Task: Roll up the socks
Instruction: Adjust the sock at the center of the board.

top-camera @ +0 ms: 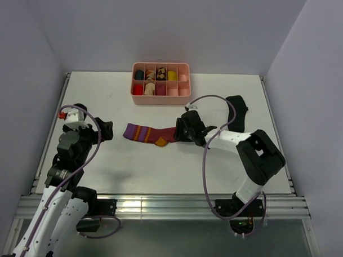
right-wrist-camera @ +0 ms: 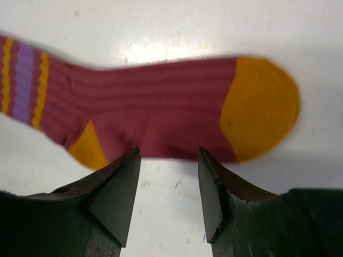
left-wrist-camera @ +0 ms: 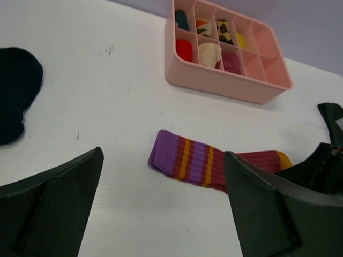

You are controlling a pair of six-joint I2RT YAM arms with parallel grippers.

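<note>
White table [top-camera: 105,92]: one striped sock [top-camera: 146,133], two black socks [left-wrist-camera: 16,91]; left gripper [left-wrist-camera: 163,154] wide, right gripper [right-wrist-camera: 169,151] half-open, both empty.

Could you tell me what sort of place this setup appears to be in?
Probably a robot-lab test booth: a white table, plain lilac walls closing it in, and an aluminium rail along its near edge.

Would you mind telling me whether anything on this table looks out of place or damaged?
Nothing stands out. The striped sock lies flat and unrolled mid-table, the pink tray sits square near the far edge with its contents inside, and a black sock lies loosely bent to the right. No spills or damage show.
</note>
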